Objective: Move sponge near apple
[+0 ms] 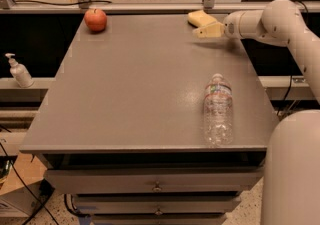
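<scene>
Item: sponge (201, 17), pale yellow, at the far edge of the bench (140, 99), well apart from the apple (95, 19), which sits along that same edge. Gripper (207, 30): just beside the sponge, as far from the apple; clenched or released, I cannot tell. Risks, as I judge them: a loose hold would leave the soft sponge behind or nudge it off the far edge; too long a sweep would set the apple rolling. Water bottle (218, 114), lying well apart from the apple: label present, writing unreadable. No other lettering legible.

red apple (95, 19), yellow sponge (201, 17) beside cream claw (205, 31), grey table (135, 99)
</scene>
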